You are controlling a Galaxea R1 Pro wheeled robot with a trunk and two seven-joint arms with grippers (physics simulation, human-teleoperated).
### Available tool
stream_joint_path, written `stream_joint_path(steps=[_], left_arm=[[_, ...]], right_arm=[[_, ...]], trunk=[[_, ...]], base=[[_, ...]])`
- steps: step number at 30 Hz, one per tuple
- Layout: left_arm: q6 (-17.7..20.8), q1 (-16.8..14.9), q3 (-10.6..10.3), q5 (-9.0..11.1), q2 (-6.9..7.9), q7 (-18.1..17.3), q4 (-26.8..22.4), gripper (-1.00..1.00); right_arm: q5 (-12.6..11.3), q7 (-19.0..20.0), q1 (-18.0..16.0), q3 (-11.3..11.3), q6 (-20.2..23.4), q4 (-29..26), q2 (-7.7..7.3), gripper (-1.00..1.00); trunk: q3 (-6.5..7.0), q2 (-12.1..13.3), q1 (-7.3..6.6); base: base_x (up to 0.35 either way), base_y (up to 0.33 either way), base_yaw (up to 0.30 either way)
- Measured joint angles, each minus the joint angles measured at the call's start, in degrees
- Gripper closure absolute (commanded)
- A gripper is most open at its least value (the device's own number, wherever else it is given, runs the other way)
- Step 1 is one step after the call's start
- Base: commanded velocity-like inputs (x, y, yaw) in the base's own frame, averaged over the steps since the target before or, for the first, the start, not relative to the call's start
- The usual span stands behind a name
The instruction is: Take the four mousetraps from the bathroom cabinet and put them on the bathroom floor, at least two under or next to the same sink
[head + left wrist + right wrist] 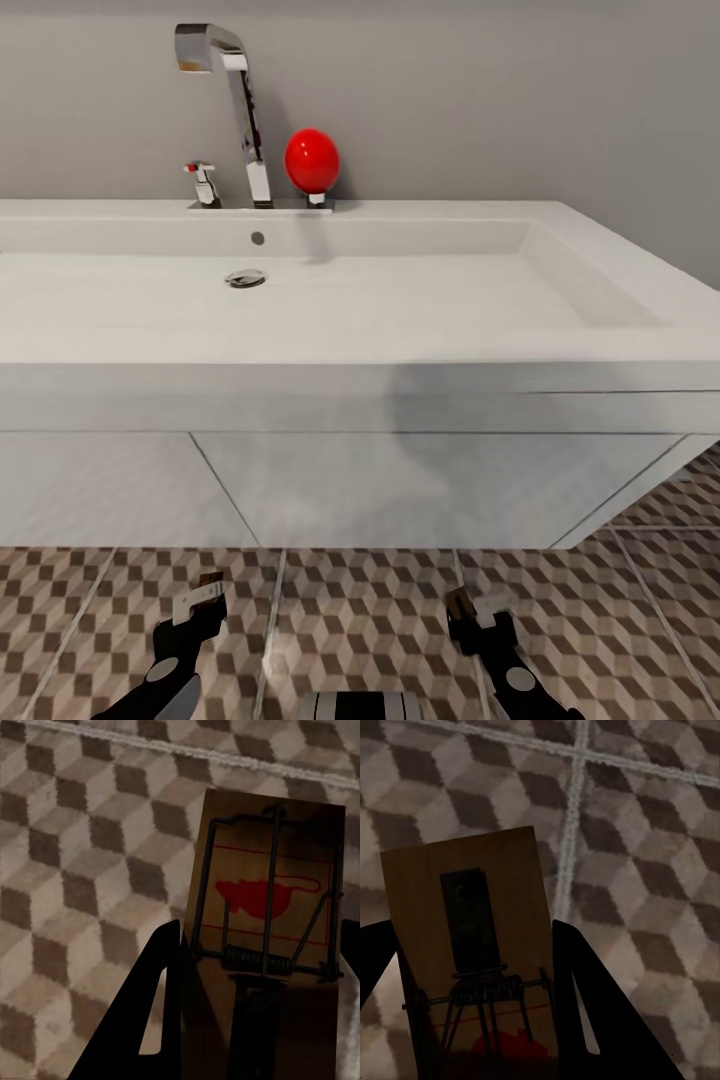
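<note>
1. The left gripper (205, 598) is closed on a trap (266, 922): in the left wrist view the board sits between the 2 fingers (161, 1012), its wire spring and red mouse print facing the camera, above the floor (82, 870).
2. The right gripper (472, 610) likewise clamps a second trap (472, 945), held between its dark fingers (600, 1012) over a grout crossing.
3. In the head view both grippers hang low over the tiles just in front of the vanity (400, 490), under the sink (300, 300) with its tap (240, 110) and a red ball (312, 160).
4. Judged step: set both traps down here, since this spot counts as next to the sink.
5. To do it well, lower each arm until the board is nearly flat on the tile before opening, so it does not drop or flip.
6. Keep the 2 traps apart, and clear of the vanity front, so the fingers can open and lift straight out.
7. Neither trap looks to touch the floor yet, though the gap is hard to judge.
</note>
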Motion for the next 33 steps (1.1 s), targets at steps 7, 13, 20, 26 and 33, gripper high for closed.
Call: stream_joint_path(steps=[7,13,20,26,33], left_arm=[[0.1,0.0,0.0,0.0,0.01,0.0,0.0,1.00],[0.1,0.0,0.0,0.0,-0.07,0.0,0.0,1.00],[0.1,0.0,0.0,0.0,-0.02,0.0,0.0,1.00],[0.0,0.0,0.0,0.0,-0.01,0.0,0.0,1.00],[0.0,0.0,0.0,0.0,-0.06,-0.1,0.0,1.00]], right_arm=[[0.0,0.0,0.0,0.0,0.0,0.0,0.00,1.00],[0.0,0.0,0.0,0.0,0.0,0.0,0.00,1.00],[0.0,0.0,0.0,0.0,0.0,0.0,0.00,1.00],[0.0,0.0,0.0,0.0,0.0,0.0,0.02,1.00],[0.0,0.0,0.0,0.0,0.0,0.0,0.00,1.00]], trunk=[[-1.55,-0.1,0.18],[-2.88,-0.2,0.33],[-4.43,-0.3,0.52],[-5.76,-0.3,0.67],[-6.44,-0.4,0.74]], base=[[0.000,0.000,0.000],[0.000,0.000,0.000],[0.000,0.000,0.000],[0.000,0.000,0.000],[0.000,0.000,0.000]])
